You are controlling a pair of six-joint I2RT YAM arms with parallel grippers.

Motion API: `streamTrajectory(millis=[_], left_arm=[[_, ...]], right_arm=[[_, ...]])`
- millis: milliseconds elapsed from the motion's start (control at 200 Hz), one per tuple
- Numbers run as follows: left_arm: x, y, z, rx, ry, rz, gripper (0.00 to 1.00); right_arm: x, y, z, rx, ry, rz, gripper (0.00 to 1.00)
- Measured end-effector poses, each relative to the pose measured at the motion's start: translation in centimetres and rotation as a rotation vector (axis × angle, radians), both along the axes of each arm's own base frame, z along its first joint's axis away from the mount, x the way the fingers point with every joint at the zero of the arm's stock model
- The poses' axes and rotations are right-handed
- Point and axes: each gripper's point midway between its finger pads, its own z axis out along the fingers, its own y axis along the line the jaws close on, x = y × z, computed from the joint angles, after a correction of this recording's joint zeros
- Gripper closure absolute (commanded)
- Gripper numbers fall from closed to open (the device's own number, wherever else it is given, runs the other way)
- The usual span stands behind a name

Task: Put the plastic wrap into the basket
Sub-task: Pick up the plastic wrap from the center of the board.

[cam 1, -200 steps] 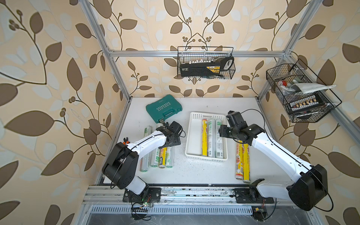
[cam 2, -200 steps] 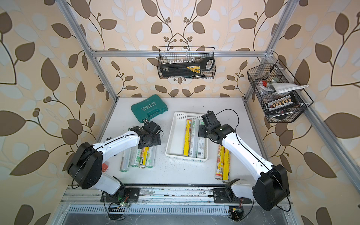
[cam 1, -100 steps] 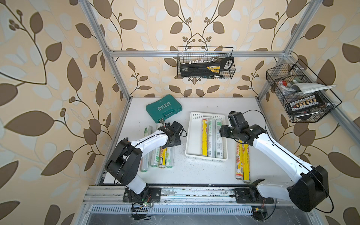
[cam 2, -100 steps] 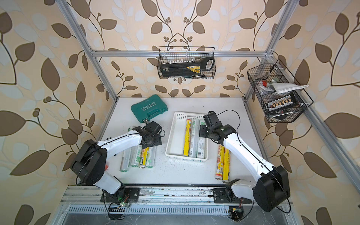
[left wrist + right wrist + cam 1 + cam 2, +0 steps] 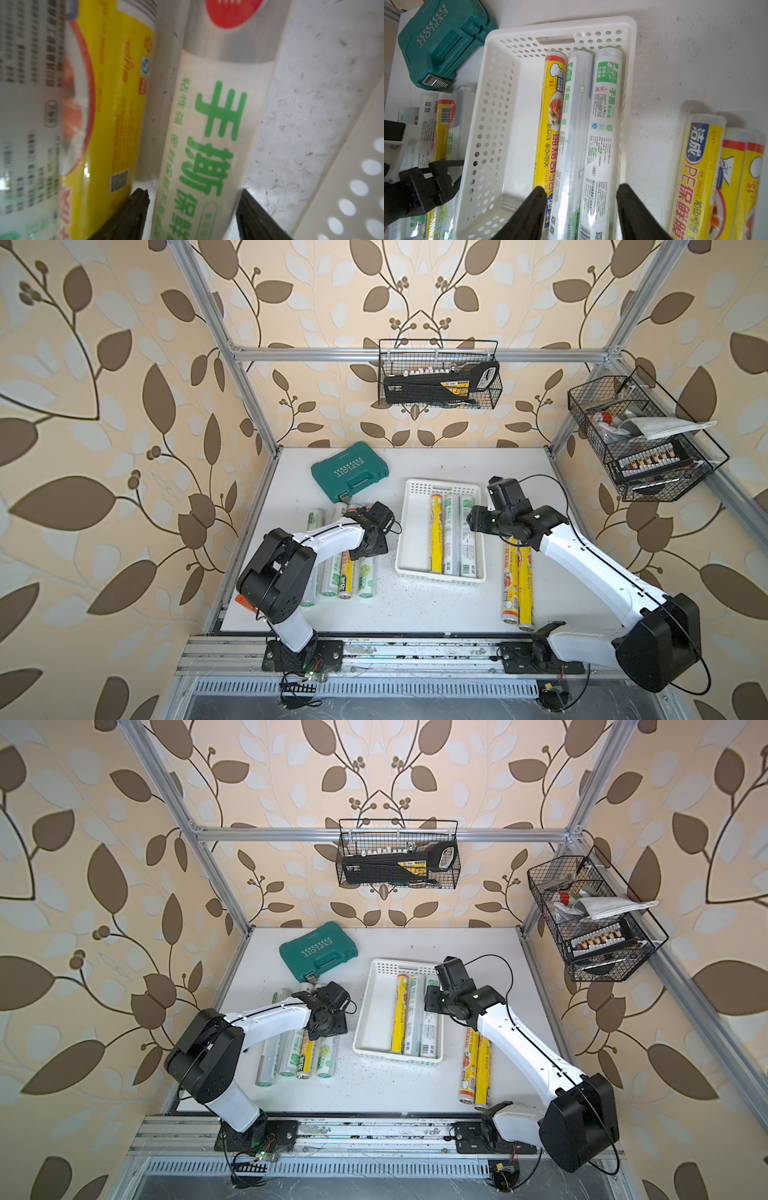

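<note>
On the white table [image 5: 415,608], the left gripper [image 5: 194,197] straddles a silvery-white, green-printed plastic wrap roll [image 5: 218,116]; whether its jaws pinch it I cannot tell. Just beside it, the shallow white perforated plastic basket [image 5: 413,539] holds three rolls [image 5: 451,539], with the right gripper [image 5: 580,188] above them, jaws apart and empty. Two yellow rolls [image 5: 515,580] lie on the table farther right.

hidden: left rolls [image 5: 345,578] partly under left arm [image 5: 328,537] | blurred: yellow roll [image 5: 116,104] print
</note>
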Motion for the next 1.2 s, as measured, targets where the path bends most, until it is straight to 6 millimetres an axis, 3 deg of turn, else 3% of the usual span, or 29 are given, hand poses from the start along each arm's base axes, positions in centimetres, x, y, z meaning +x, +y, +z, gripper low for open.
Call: streamTrajectory(millis=[250, 560, 865, 1035, 1200], left_arm=[[0.0, -1.0, -0.6, 0.013, 0.018, -0.026, 0.32], [0.0, -1.1, -0.5, 0.015, 0.017, -0.034, 0.52], [-0.9, -0.2, 0.0, 0.047, 0.045, -0.039, 0.55], [-1.0, -0.4, 3.5, 0.047, 0.022, -0.051, 0.55], [0.5, -3.0, 9.1, -0.015, -0.079, -0.085, 0.55]], right_arm=[[-0.1, -0.1, -0.2, 0.003, 0.006, -0.001, 0.42], [0.0, -0.2, -0.2, 0.004, 0.006, -0.004, 0.42], [0.1, -0.2, -0.1, 0.008, 0.003, -0.006, 0.42], [0.2, -0.4, -0.2, 0.010, 0.004, -0.011, 0.42], [0.2, -0.9, -0.4, 0.008, 0.010, -0.022, 0.42]])
